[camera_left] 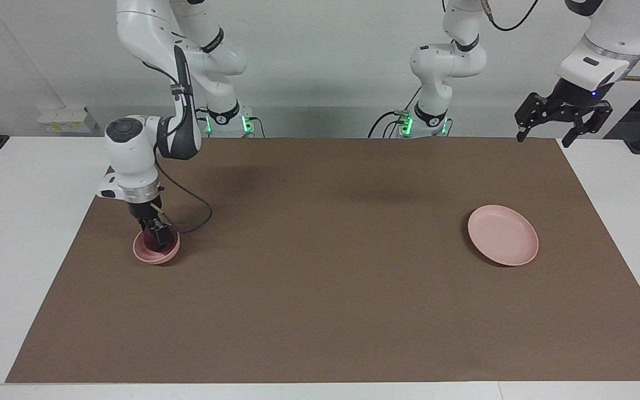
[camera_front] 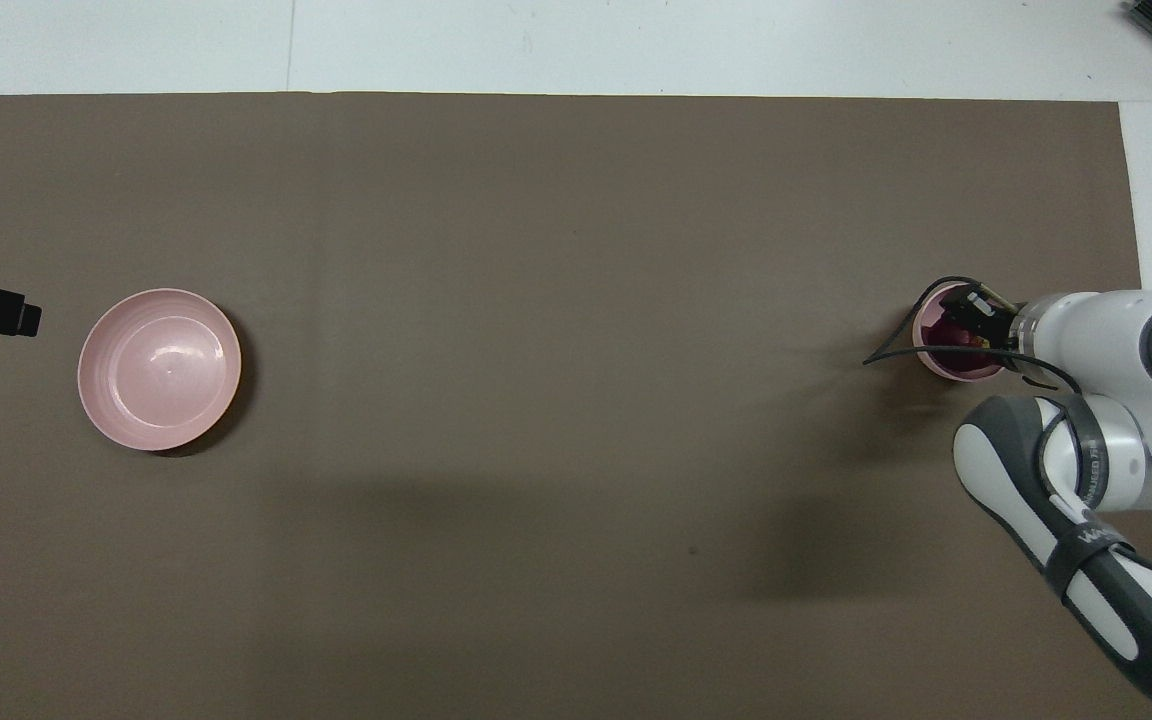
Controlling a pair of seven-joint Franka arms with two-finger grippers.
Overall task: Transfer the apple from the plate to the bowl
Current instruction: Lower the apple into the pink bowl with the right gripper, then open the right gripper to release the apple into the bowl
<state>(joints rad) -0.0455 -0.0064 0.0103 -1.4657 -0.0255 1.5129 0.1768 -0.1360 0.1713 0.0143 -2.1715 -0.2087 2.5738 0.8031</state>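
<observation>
Apple point(camera_left: 157, 237): in the bowl point(camera_left: 153, 254), at the right arm's end of the surface point(camera_left: 320, 289).
Right end effector point(camera_left: 158, 235): fingers clasp the apple.
Left end effector point(camera_left: 561, 119): raised, spread wide, waiting.
Plate point(camera_left: 503, 235): bare.

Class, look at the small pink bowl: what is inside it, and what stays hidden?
Inside the bowl sits the dark red apple, with the right pincer reaching in around it. The bowl's floor and the apple's underside are covered.
</observation>
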